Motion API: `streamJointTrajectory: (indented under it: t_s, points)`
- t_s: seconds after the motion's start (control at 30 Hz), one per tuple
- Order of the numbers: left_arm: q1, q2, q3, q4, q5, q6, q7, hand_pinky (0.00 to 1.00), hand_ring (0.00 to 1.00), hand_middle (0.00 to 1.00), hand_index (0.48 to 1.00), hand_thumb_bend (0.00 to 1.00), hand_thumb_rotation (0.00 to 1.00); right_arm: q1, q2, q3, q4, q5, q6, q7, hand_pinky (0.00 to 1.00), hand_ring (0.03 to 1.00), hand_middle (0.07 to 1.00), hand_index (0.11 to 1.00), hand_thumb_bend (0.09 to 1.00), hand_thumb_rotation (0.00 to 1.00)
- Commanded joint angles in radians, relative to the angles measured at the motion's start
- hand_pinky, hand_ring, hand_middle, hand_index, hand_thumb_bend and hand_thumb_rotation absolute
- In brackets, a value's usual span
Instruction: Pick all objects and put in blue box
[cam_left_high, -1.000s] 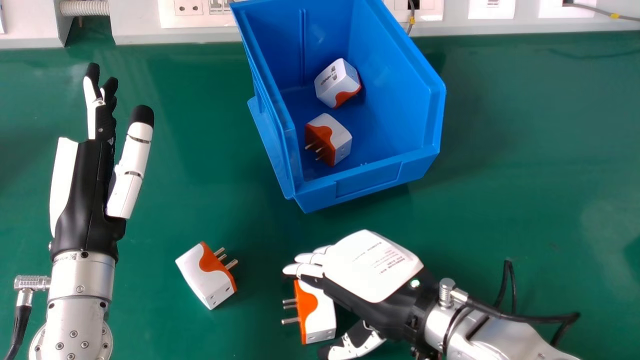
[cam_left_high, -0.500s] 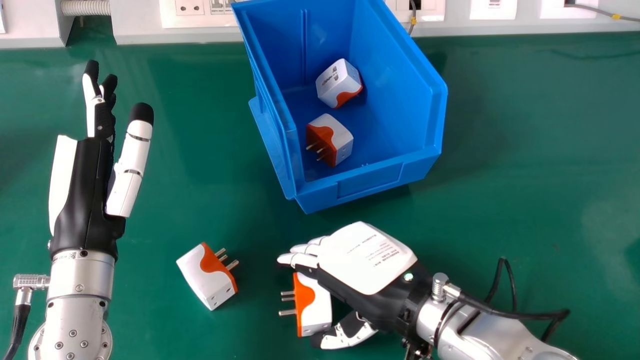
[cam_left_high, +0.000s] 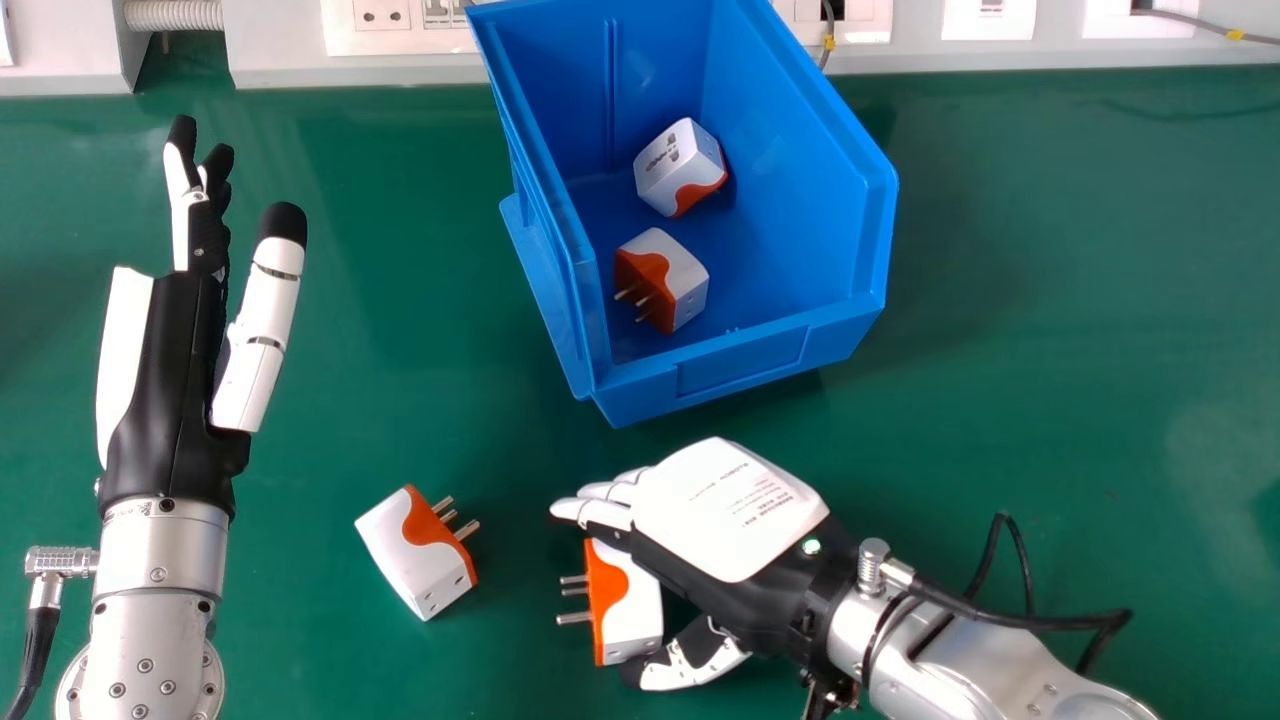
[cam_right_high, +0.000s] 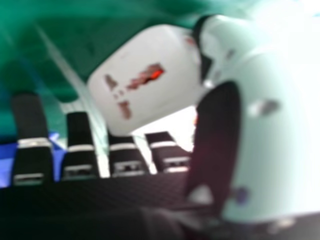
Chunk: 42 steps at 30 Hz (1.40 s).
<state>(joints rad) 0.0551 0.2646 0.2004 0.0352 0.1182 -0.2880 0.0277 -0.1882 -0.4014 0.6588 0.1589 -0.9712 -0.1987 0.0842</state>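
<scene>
My left hand is open at the left, away from the adapters. My right hand is low in the head view, palm down, its fingers fairly straight over one end of a white-orange adapter, the thumb against the other end. In the right hand view this adapter lies between the fingers and thumb of my right hand. Another adapter lies alone between the hands. Inside the blue box are two more, one near the middle and one closer to the front.
A grey-white panel with sockets runs along the back edge of the green table, behind the box. A black cable loops beside the right wrist.
My right hand has shifted slightly left and toward the box, its thumb coming up to the adapter. That adapter has slid the same way. The left hand is nearly still.
</scene>
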Motion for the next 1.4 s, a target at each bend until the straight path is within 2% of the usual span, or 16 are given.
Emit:
streamJointTrajectory:
  t_s: [0.0, 0.17, 0.2, 0.23, 0.27, 0.3, 0.33, 0.4, 0.43, 0.53, 0.6, 0.67, 0.77, 1.13, 1.23, 1.37]
  points:
    - [-0.009, 0.007, 0.006, -0.022, 0.005, -0.009, 0.008, 0.99, 1.0, 1.0, 1.0, 0.43, 1.0, 0.035, -0.007, 0.032, 0.058, -0.015, 0.018, 0.052, 0.75, 0.844, 0.869, 0.866, 0.297, 0.28]
    - [-0.008, 0.006, 0.004, -0.03, 0.008, -0.005, 0.008, 0.99, 1.0, 1.0, 1.0, 0.42, 1.0, 0.017, 0.011, 0.034, 0.08, -0.02, 0.04, 0.05, 0.72, 0.81, 0.836, 0.845, 0.289, 0.27]
    - [-0.009, 0.006, 0.004, -0.029, 0.008, -0.005, 0.008, 0.99, 1.0, 1.0, 1.0, 0.42, 1.0, 0.014, 0.016, 0.034, 0.085, -0.022, 0.048, 0.049, 0.67, 0.743, 0.779, 0.775, 0.328, 0.25]
    - [-0.01, 0.006, 0.004, -0.028, 0.007, -0.005, 0.007, 0.99, 1.0, 1.0, 1.0, 0.42, 1.0, 0.011, 0.02, 0.034, 0.09, -0.025, 0.056, 0.047, 0.67, 0.743, 0.779, 0.775, 0.328, 0.25]
    - [-0.01, 0.007, 0.005, -0.027, 0.007, -0.006, 0.007, 0.99, 1.0, 1.0, 1.0, 0.42, 1.0, 0.009, 0.022, 0.034, 0.093, -0.026, 0.061, 0.046, 0.62, 0.684, 0.725, 0.718, 0.36, 0.22]
    - [-0.011, 0.007, 0.005, -0.025, 0.006, -0.007, 0.007, 0.99, 1.0, 1.0, 1.0, 0.42, 1.0, 0.007, 0.025, 0.035, 0.097, -0.03, 0.067, 0.043, 0.62, 0.684, 0.725, 0.718, 0.36, 0.22]
    - [-0.011, 0.007, 0.005, -0.027, 0.007, -0.006, 0.007, 0.99, 1.0, 1.0, 1.0, 0.42, 1.0, 0.003, 0.029, 0.037, 0.104, -0.034, 0.073, 0.039, 0.56, 0.621, 0.666, 0.677, 0.39, 0.18]
    - [-0.013, 0.007, 0.005, -0.027, 0.009, -0.006, 0.008, 0.99, 1.0, 1.0, 1.0, 0.42, 1.0, -0.011, 0.033, 0.039, 0.117, -0.041, 0.085, 0.043, 0.56, 0.621, 0.666, 0.677, 0.39, 0.18]
    - [-0.013, 0.007, 0.004, -0.028, 0.01, -0.006, 0.009, 0.99, 1.0, 1.0, 1.0, 0.42, 1.0, -0.017, 0.032, 0.04, 0.119, -0.041, 0.088, 0.049, 0.5, 0.564, 0.617, 0.644, 0.414, 0.14]
    - [-0.013, 0.005, 0.004, -0.031, 0.009, -0.001, 0.009, 0.99, 1.0, 1.0, 1.0, 0.42, 1.0, -0.033, 0.028, 0.04, 0.123, -0.029, 0.087, 0.069, 0.46, 0.516, 0.579, 0.619, 0.434, 0.11]
    - [-0.011, 0.004, 0.006, -0.036, 0.006, 0.002, 0.008, 0.99, 1.0, 1.0, 1.0, 0.41, 1.0, -0.041, 0.028, 0.032, 0.125, -0.006, 0.091, 0.088, 0.38, 0.439, 0.523, 0.583, 0.462, 0.07]
    - [-0.008, 0.003, 0.006, -0.04, 0.005, 0.003, 0.007, 0.99, 1.0, 1.0, 1.0, 0.41, 1.0, -0.048, 0.029, 0.029, 0.127, 0.008, 0.099, 0.099, 0.38, 0.439, 0.523, 0.583, 0.462, 0.07]
    - [-0.006, 0.002, 0.007, -0.046, 0.002, 0.007, 0.006, 0.99, 1.0, 1.0, 1.0, 0.41, 1.0, -0.055, 0.033, 0.022, 0.127, 0.018, 0.126, 0.106, 0.3, 0.358, 0.478, 0.554, 0.479, 0.05]
    - [0.01, -0.007, 0.007, -0.073, 0.002, 0.019, 0.008, 0.99, 1.0, 1.0, 1.0, 0.39, 1.0, -0.074, 0.029, 0.018, 0.133, 0.015, 0.125, 0.085, 0.32, 0.379, 0.469, 0.528, 0.501, 0.02]
    - [0.016, -0.01, 0.007, -0.078, 0.001, 0.019, 0.007, 0.98, 1.0, 1.0, 1.0, 0.39, 1.0, -0.072, 0.026, 0.018, 0.12, 0.01, 0.128, 0.077, 0.28, 0.341, 0.466, 0.515, 0.508, 0.01]
    - [0.025, -0.014, 0.007, -0.086, 0.0, 0.018, 0.008, 0.98, 1.0, 1.0, 1.0, 0.39, 1.0, -0.063, 0.02, 0.016, 0.095, 0.005, 0.13, 0.067, 0.28, 0.341, 0.466, 0.515, 0.508, 0.01]
